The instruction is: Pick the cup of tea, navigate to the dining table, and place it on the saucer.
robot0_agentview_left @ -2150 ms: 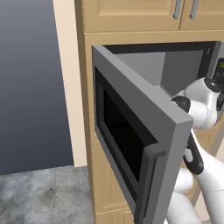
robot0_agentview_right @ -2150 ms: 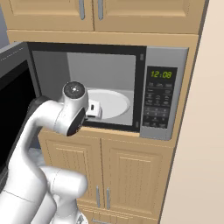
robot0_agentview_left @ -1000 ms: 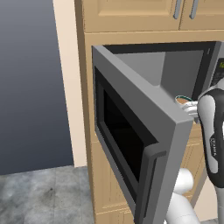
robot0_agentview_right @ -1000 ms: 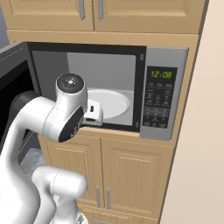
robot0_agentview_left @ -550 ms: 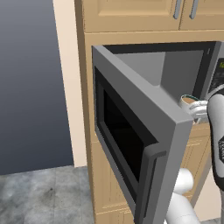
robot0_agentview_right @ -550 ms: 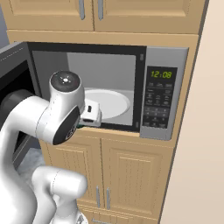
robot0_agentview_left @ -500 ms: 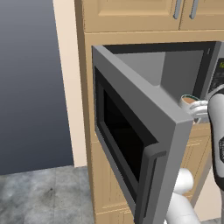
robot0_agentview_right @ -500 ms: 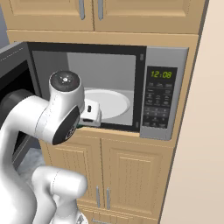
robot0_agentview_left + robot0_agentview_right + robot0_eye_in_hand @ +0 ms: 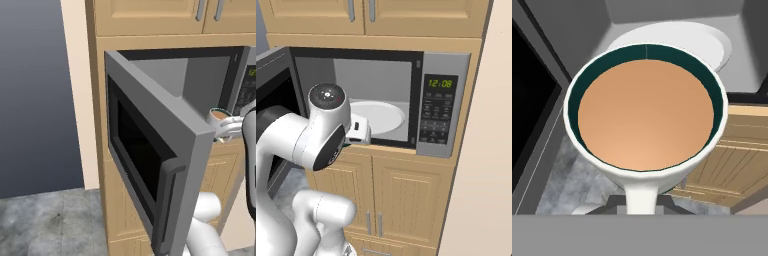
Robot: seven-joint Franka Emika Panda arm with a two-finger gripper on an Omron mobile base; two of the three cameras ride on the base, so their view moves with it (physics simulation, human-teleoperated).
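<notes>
Hiding fingers (image 9: pixel 614 201) – cup of tea (image 9: pixel 646 112) handle pinched.

"12:08" on microwave display (image 9: pixel 439 83)

We're in a home kitchen here: a built-in microwave (image 9: pixel 386 102) sits open in a wall of light wood cabinets (image 9: pixel 406 200), its clock (image 9: pixel 440 83) glowing green beside the keypad. A white round plate (image 9: pixel 376 116) lies inside it, metal handles (image 9: pixel 372 223) line the cabinet doors, and grey stone tiles (image 9: pixel 45 222) cover the floor.
</notes>
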